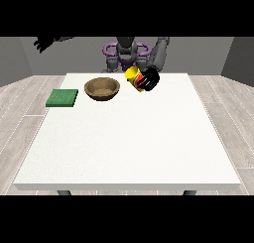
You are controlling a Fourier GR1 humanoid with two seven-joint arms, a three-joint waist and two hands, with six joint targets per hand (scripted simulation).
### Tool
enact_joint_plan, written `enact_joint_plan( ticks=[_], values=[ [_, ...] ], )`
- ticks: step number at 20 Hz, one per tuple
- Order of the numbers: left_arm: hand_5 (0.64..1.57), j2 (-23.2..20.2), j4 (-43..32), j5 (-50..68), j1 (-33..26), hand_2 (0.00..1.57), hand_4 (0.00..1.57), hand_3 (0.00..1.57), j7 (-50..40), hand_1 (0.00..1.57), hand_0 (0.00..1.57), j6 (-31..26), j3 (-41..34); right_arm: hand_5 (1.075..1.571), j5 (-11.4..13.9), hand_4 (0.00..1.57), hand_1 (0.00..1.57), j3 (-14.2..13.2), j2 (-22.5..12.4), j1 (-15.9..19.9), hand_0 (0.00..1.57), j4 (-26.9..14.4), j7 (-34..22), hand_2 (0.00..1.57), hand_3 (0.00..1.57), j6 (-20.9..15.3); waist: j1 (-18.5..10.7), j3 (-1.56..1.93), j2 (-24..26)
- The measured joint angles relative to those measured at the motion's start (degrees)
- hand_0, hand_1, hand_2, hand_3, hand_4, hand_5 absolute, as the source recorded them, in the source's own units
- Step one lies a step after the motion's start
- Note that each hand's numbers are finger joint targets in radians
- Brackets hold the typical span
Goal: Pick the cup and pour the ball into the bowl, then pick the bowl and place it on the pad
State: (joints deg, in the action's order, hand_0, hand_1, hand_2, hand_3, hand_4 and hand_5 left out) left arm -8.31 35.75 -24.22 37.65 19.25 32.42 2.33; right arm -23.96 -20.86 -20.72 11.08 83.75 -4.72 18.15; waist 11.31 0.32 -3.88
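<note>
A yellow cup point(133, 76) with a red band hangs tilted above the table, just right of the brown bowl point(102, 88). The hand at the view's right point(148, 80) is curled round the cup. The cup's mouth leans toward the bowl. The ball does not show. A green pad point(62, 97) lies flat on the table left of the bowl. The hand at the view's left point(44, 42) is raised high off the table's left side, far from everything, with its fingers spread.
The white table point(129, 143) stretches wide toward the camera in front of the bowl and pad. Wooden floor surrounds it on both sides.
</note>
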Motion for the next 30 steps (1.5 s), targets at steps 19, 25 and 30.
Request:
enact_joint_plan(
  ticks=[19, 25, 30],
  values=[
    [1.570, 7.89, -10.99, -38.98, 18.40, 1.57, 1.10, 1.57, -44.67, 1.47, 1.47, -5.16, 27.92, 1.556, 0.81, 0.70, 0.00, -2.07, -2.47, 1.55, 0.00, -15.96, 3.58, 0.00, 0.25, 3.98, -3.37, -0.20, 7.30],
    [1.571, 8.21, -9.47, -46.04, 22.55, 1.34, 1.02, 1.55, -52.49, 0.41, 0.41, -15.48, 35.83, 1.553, 1.79, 0.69, 0.00, -1.05, -1.68, 3.75, 0.00, -18.84, 4.36, 0.00, 0.33, 3.82, -2.40, -0.23, 7.94],
    [1.570, 8.29, -4.26, -48.45, 20.88, 1.19, 1.13, 1.57, -54.38, 0.17, 0.17, -23.68, 41.14, 1.548, 3.10, 0.69, 0.00, 0.15, -0.24, 4.32, 0.00, -20.06, 6.02, 0.00, 0.27, 3.34, -1.82, -0.27, 8.09]
  ],
)
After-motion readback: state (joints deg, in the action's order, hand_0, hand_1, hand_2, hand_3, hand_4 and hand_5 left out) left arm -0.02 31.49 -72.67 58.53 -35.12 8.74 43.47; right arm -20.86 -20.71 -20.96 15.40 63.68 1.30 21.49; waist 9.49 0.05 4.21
